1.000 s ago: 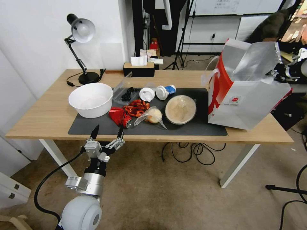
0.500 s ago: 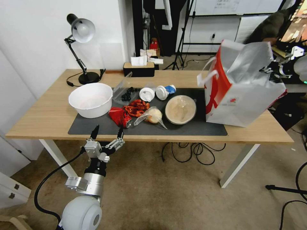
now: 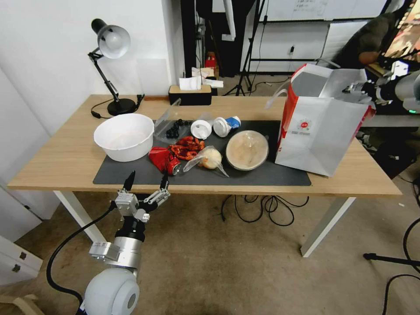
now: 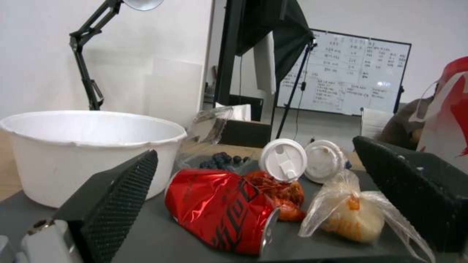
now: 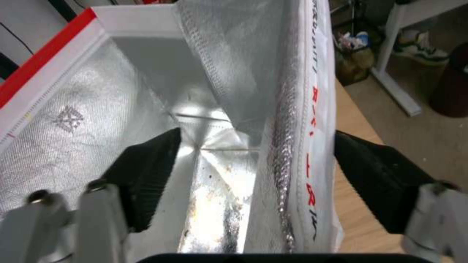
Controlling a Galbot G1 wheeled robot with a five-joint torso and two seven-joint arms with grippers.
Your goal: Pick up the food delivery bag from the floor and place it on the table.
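Observation:
The food delivery bag [image 3: 319, 131], white with red sides and foil lining, stands upright on the right end of the light-wood table [image 3: 61, 162], partly on the dark mat. My right gripper [image 3: 361, 89] is at the bag's top rim. In the right wrist view it [image 5: 253, 175] is open, straddling the rim wall of the bag [image 5: 87, 120], one finger inside over the foil and one outside. My left gripper [image 3: 146, 180] is held open and level at the table's front edge, a little above the tabletop's height. The left wrist view has the bag's edge [image 4: 446, 109] far off.
On the mat lie a white bowl [image 3: 124, 135], a crushed red can [image 3: 164, 159], crayfish, a bagged bun, lidded cups and a round container [image 3: 247, 150]. A desk lamp [image 3: 111, 41] and tissue box stand at the back. Cables [image 3: 262, 208] trail under the table.
The bag swung from tilted to upright and shifted a little left on the table. My right gripper moved left with its rim. The left arm stayed still.

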